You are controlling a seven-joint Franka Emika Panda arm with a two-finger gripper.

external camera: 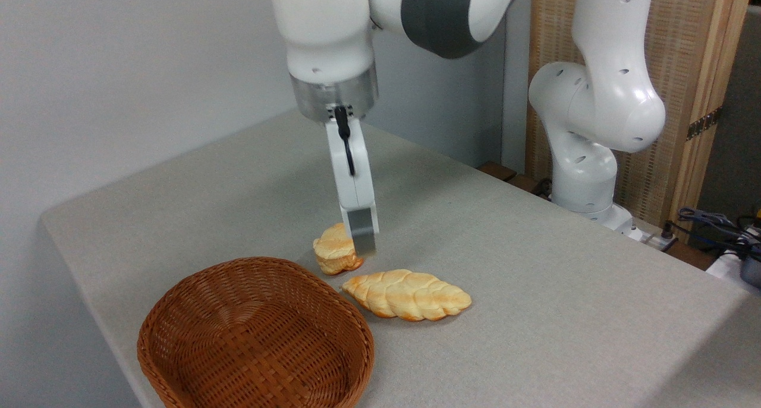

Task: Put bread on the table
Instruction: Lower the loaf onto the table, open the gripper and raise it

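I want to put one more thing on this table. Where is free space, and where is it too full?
Free: the wide stretch of table right of the braided loaf, and the far left corner behind the basket. Crowded: the front left, where basket, loaf, small bread piece and gripper sit close together.

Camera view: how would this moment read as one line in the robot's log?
bread: flat on table, beside basket | gripper: above small bread piece, holds nothing | basket: empty
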